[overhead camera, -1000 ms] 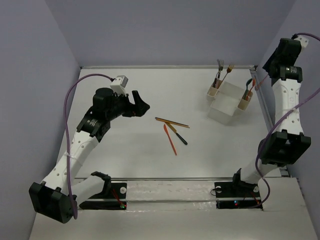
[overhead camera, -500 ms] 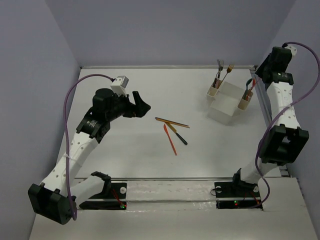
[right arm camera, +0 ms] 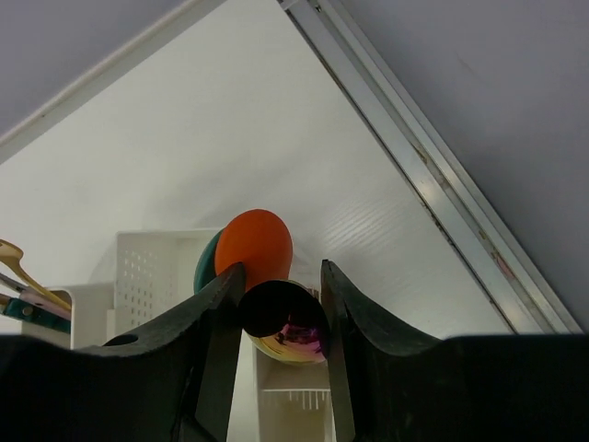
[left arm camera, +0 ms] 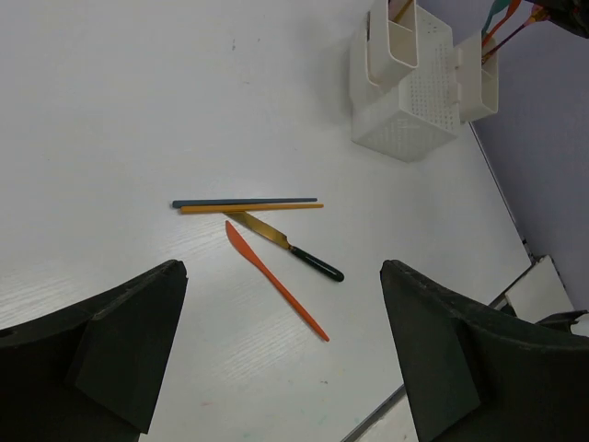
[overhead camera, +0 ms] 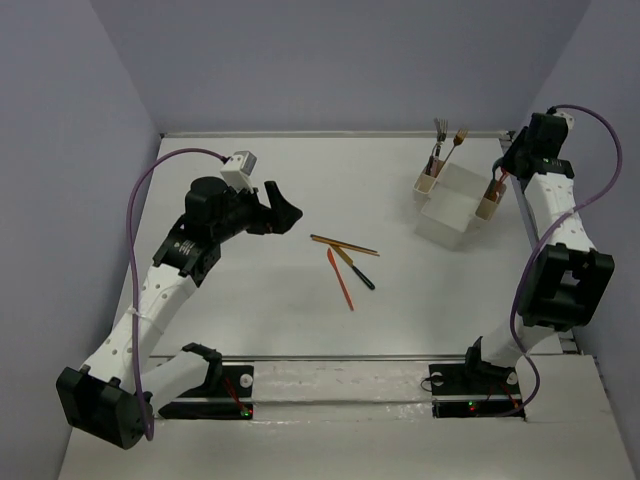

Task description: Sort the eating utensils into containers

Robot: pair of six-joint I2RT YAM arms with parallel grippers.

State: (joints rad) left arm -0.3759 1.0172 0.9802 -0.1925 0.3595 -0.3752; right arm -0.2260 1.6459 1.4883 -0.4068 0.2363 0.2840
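Right gripper [right arm camera: 282,278], arm stretched to the far corner, pinches a purple spoon [right arm camera: 287,324] over a cup [overhead camera: 488,206].

Dark spoon [right arm camera: 282,322], handle behind right pincer [right arm camera: 281,284]

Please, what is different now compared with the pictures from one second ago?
The right pincer moved leftward in the top view, down to the right tan cup; it grips a purple spoon. The left pincer, the loose utensils and the bin did not move.
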